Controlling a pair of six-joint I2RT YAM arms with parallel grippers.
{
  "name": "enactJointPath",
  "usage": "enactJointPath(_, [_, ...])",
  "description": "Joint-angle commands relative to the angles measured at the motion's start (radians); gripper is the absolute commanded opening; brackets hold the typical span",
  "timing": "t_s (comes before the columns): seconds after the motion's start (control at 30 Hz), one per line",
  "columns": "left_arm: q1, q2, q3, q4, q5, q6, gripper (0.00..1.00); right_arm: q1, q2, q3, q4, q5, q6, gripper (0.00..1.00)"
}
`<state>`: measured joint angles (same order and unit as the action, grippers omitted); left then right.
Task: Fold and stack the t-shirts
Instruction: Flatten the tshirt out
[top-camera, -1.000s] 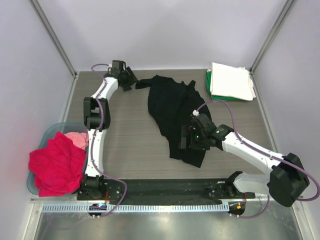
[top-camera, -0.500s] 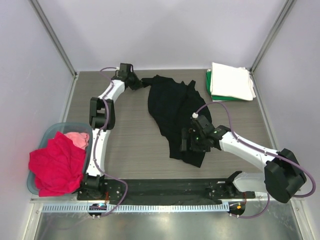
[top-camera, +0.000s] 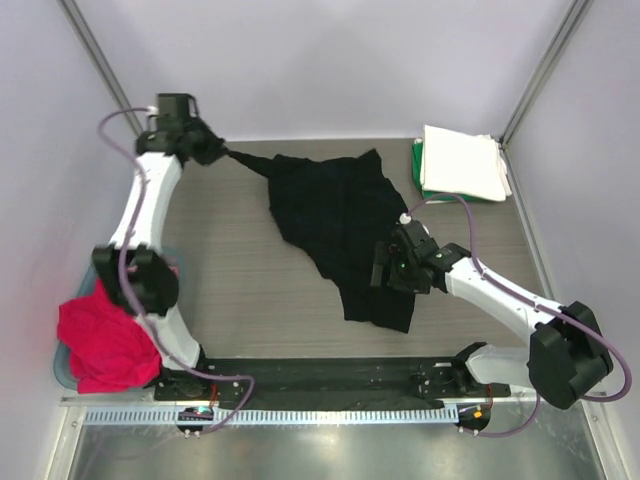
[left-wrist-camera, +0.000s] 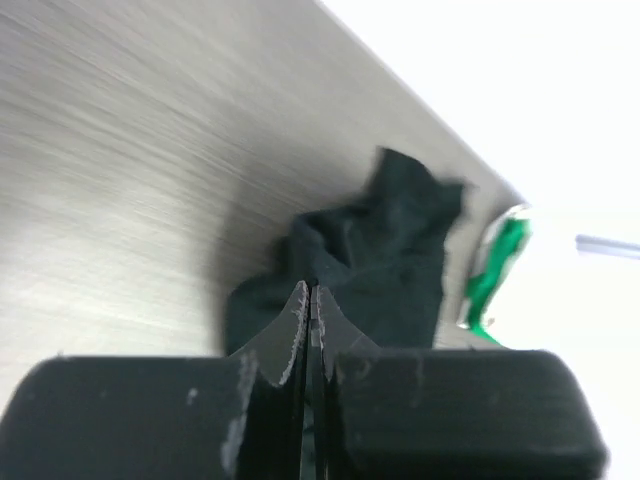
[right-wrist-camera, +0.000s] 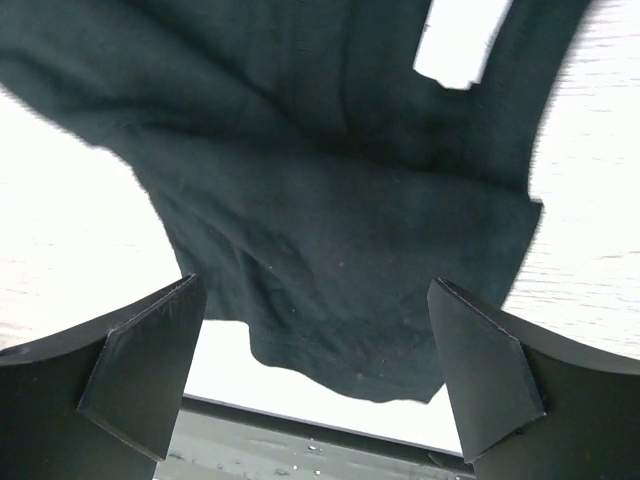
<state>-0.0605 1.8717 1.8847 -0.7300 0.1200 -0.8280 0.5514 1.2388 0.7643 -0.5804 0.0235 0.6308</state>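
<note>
Top external view: we are counting four t-shirts, two arms and one tub on the table (top-camera: 250, 290).

1. One black t-shirt (top-camera: 335, 225) is lying spread over the middle of the table, running from the far left towards the near edge. One corner of it is being drawn out into a thin point towards the far left corner.
2. The left gripper (top-camera: 222, 152) is pinching that drawn-out corner near the far left corner of the table. In the left wrist view we are seeing the left gripper (left-wrist-camera: 310, 315) with its jaws pressed together on a fold of the black t-shirt (left-wrist-camera: 390, 250).
3. The right gripper (top-camera: 382, 268) is hovering over the right-hand side of the black t-shirt, towards the near edge. In the right wrist view the right gripper (right-wrist-camera: 312, 370) is showing its jaws wide apart and holding nothing, with the black t-shirt (right-wrist-camera: 330, 200) lying below and between them.
4. One white t-shirt (top-camera: 460, 160) is resting folded at the far right corner, on top of one green t-shirt (top-camera: 418, 172), of which only an edge is showing.
5. One red t-shirt (top-camera: 100, 335) is lying bunched in the tub (top-camera: 62, 368) at the near left corner, spilling over its rim.
</note>
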Motion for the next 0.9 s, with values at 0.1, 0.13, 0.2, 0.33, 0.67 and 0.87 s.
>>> enactJointPath(0.1, [0.034,-0.347,-0.209,-0.172,-0.042,0.107,0.00,-0.007,-0.053,-0.045,-0.004,-0.009,0.046,0.99])
enactJointPath(0.13, [0.036,-0.367,-0.229,-0.183,-0.042,0.125,0.00,-0.005,-0.065,-0.063,0.016,-0.058,0.049,0.99])
enactJointPath(0.2, [0.039,-0.408,-0.285,-0.206,-0.036,0.141,0.00,-0.007,-0.082,-0.111,0.071,-0.108,0.064,0.98])
enactJointPath(0.33, [0.042,-0.476,-0.363,-0.220,-0.029,0.152,0.00,-0.004,-0.120,-0.155,0.091,-0.139,0.084,0.98])
enactJointPath(0.67, [0.056,-0.591,-0.435,-0.264,-0.046,0.187,0.00,-0.005,-0.070,-0.155,0.149,-0.084,0.055,0.98])
enactJointPath(0.87, [0.087,-0.689,-0.495,-0.307,-0.088,0.283,0.00,-0.027,-0.026,0.045,0.106,0.007,-0.009,0.98])
